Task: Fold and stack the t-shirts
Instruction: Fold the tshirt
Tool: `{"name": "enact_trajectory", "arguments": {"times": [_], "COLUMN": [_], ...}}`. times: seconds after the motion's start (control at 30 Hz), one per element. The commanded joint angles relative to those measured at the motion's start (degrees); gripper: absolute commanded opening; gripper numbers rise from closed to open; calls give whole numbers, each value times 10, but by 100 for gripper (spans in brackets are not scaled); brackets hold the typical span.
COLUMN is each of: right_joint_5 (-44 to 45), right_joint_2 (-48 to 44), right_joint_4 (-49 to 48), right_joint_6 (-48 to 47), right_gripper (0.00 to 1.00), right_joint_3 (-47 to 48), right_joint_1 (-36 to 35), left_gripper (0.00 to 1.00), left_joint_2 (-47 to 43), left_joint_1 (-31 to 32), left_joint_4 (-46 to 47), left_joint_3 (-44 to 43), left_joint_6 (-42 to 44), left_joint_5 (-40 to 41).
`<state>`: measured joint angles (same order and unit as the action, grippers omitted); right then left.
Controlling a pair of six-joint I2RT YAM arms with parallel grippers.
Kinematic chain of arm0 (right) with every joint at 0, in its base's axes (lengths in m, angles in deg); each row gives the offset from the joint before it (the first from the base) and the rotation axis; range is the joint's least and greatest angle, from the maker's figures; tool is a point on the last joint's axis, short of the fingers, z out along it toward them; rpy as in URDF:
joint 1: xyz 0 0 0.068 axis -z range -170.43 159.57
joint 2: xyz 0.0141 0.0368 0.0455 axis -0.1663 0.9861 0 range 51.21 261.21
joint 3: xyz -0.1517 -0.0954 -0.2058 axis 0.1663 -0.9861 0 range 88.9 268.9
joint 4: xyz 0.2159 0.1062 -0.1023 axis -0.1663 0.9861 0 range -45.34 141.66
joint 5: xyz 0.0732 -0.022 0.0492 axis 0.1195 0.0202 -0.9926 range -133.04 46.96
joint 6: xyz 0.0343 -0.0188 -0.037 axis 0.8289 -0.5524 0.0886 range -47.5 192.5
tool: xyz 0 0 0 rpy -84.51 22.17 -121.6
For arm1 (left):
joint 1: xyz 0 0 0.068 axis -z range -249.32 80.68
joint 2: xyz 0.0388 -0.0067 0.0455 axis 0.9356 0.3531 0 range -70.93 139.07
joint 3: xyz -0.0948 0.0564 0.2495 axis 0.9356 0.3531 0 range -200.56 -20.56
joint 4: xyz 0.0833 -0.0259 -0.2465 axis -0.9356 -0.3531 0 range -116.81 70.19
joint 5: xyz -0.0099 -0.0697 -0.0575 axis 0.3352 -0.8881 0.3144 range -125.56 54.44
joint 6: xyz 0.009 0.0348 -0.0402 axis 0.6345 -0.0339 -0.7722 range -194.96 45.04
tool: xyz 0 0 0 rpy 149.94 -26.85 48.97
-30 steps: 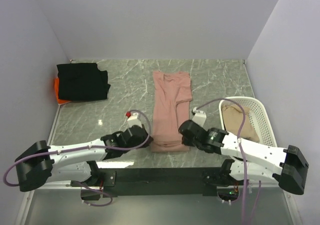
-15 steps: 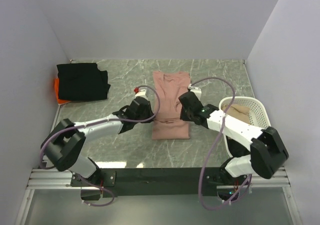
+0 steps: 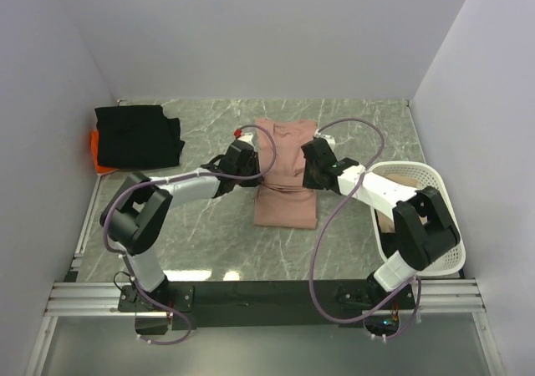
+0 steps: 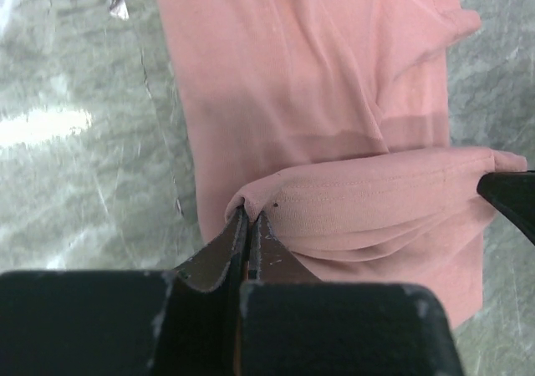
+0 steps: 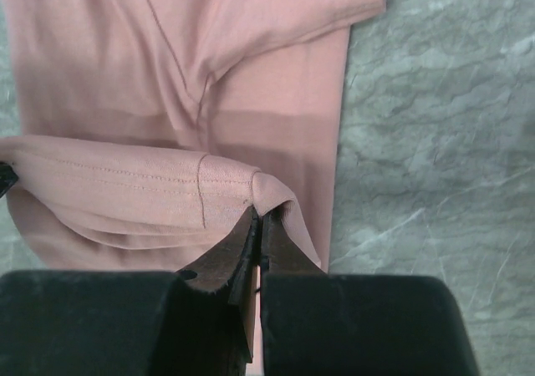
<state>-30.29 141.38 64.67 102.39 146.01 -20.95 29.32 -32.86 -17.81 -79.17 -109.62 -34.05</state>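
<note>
Pink t-shirt (image 3: 287,205) at the centre of the table (image 3: 209,226) is pinched by its hem (image 4: 368,188) in the clamped left gripper (image 4: 248,217) and right gripper (image 5: 261,217), lately carried toward 12 o'clock, so the fold is judged half-made.

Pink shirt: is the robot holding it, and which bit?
Yes. Both tools pinch the bottom hem of the pink t-shirt: the left tool at its left corner, the right tool at its right corner.
</note>
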Motion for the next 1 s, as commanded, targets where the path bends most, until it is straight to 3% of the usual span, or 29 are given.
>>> {"name": "enact_trajectory", "arguments": {"times": [0.0,0.1,0.13,0.17,0.23,0.27,0.37,0.53,0.77,0.97], "right_joint_5": [1,-2,-3,-5,-10,-6,10,-11,-119,-163], "right_joint_2": [14,38,50,56,67,66,36,-54,-69,-24], "right_joint_4": [-21,-17,-16,-11,-4,7,27,23,-6,-37], "right_joint_6": [-22,-28,-28,-30,-33,-35,-43,-41,-40,-36], "right_gripper": [0,0,0,0,12,27,46,56,50,46], "right_joint_3": [30,49,59,64,84,90,107,86,28,5], "right_joint_1": [19,25,31,35,45,46,47,44,28,27], "left_gripper": [1,2,7,23,45,60,74,79,77,76], "left_joint_2": [15,30,34,37,34,23,-15,-104,-153,-110], "left_joint_1": [-11,-15,-16,-17,-18,-18,-18,17,112,151], "left_joint_4": [-1,-10,-16,-18,-34,-38,-54,-24,86,191], "left_joint_3": [-36,-55,-62,-65,-70,-72,-70,-14,109,149], "left_joint_6": [24,28,28,28,22,19,14,7,-47,-70], "left_joint_5": [-6,1,7,21,40,51,98,132,89,63]}}
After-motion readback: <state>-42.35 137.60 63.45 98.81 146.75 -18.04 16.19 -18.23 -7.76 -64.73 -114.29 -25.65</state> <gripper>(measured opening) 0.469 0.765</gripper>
